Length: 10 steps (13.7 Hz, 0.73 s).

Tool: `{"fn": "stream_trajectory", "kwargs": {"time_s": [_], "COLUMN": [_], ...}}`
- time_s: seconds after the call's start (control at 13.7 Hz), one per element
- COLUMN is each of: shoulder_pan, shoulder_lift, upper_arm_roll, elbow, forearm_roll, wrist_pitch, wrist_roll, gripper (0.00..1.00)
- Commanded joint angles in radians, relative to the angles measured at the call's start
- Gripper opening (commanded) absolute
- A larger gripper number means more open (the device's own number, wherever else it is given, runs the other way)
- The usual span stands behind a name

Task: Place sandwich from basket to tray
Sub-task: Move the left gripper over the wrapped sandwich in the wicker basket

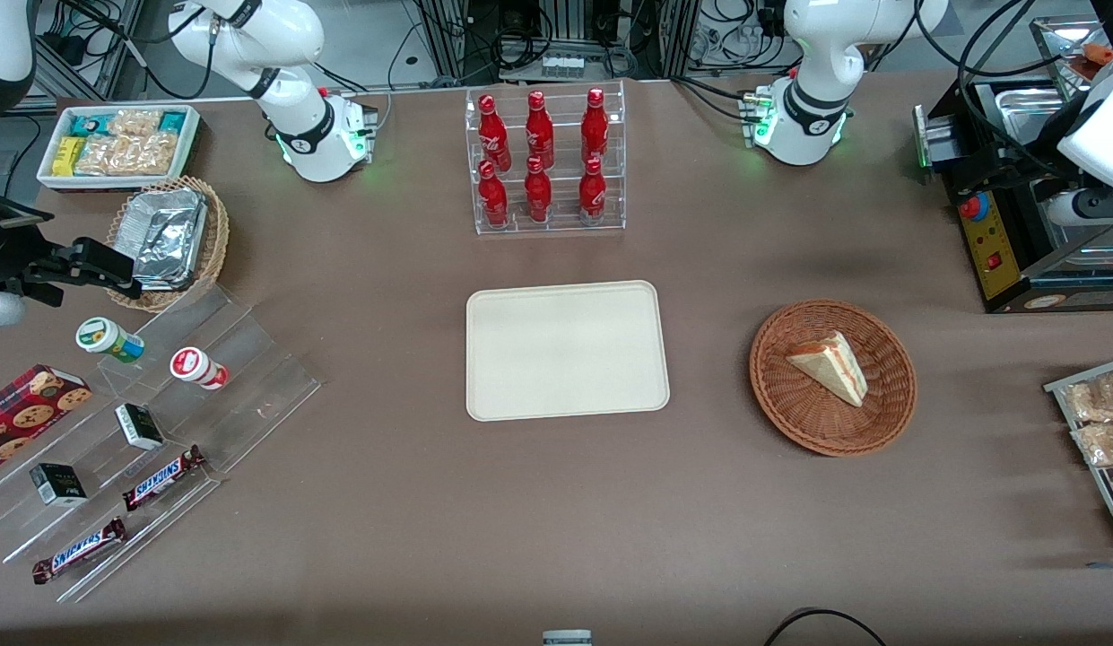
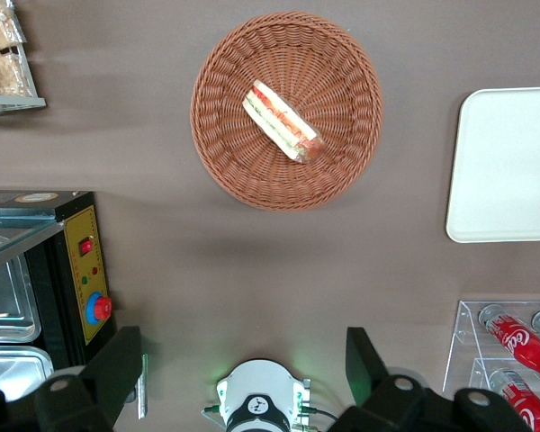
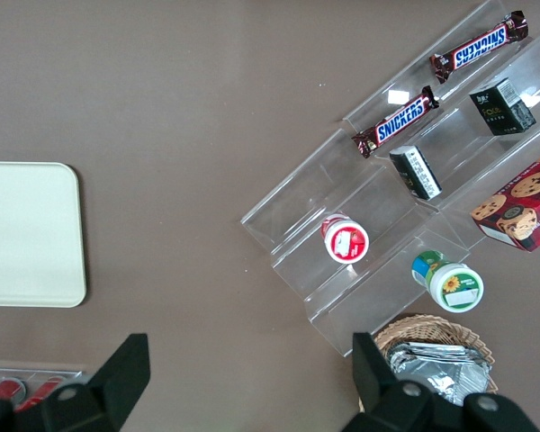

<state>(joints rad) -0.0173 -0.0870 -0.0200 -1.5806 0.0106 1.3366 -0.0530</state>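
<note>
Sandwich (image 1: 832, 365) lies in basket (image 1: 832, 377), beside bare tray (image 1: 567, 350). Pincer (image 2: 243, 378) high above bench (image 1: 556, 520), fingers spread wide, holding nothing. Risk: soft wedge squashed or layers sliding apart under hard pinch; off-centre grip could drop it short of tray.

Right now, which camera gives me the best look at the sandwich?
The left wrist view: it looks straight down on the sandwich in the basket, filling layers plain, with the open pincer high above the table. The front view shows it smaller, as a pale wedge. The right wrist view misses it.
</note>
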Motion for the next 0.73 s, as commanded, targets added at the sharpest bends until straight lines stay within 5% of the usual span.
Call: {"fn": "stream_trajectory", "kwargs": {"time_s": [0.0, 0.29, 0.66], "shoulder_pan": [0.011, 0.010, 0.002], "shoulder_lift": [-0.003, 0.022, 0.049], "upper_arm_roll": [-0.006, -0.006, -0.008], "elbow": [0.001, -0.027, -0.243], "forearm_roll": [0.006, 0.032, 0.023], "wrist_pitch": [0.001, 0.030, 0.312], "wrist_roll": [0.012, 0.004, -0.183], "gripper": [1.00, 1.00, 1.00]}}
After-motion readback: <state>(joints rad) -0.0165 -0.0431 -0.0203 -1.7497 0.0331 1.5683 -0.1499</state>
